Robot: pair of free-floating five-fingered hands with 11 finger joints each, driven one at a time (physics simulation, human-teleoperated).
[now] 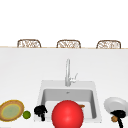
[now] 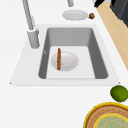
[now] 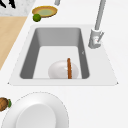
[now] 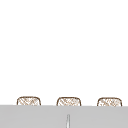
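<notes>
In the front view my left hand [image 1: 40, 110] hovers at the sink's [image 1: 41, 86] front left corner, fingers relaxed and holding nothing, with a green lime [image 1: 26, 115] just to its left. My right hand [image 1: 119, 114] hangs at the front edge of a white plate [image 1: 113, 103] on the right counter, fingers loose and empty. A small brown round thing [image 1: 114, 119] lies beside it. A big red ball [image 1: 67, 114] covers the sink's front edge. In the basin lies a white dish [image 2: 67, 61] with a brown stick [image 2: 59, 59] across it.
A yellow-rimmed woven plate [image 1: 11, 110] sits at the far left of the counter. The tall faucet [image 1: 67, 72] stands behind the basin. Three wicker chair backs [image 1: 68, 44] line the counter's far edge. A wooden floor strip [image 2: 113, 32] runs along the counter's front.
</notes>
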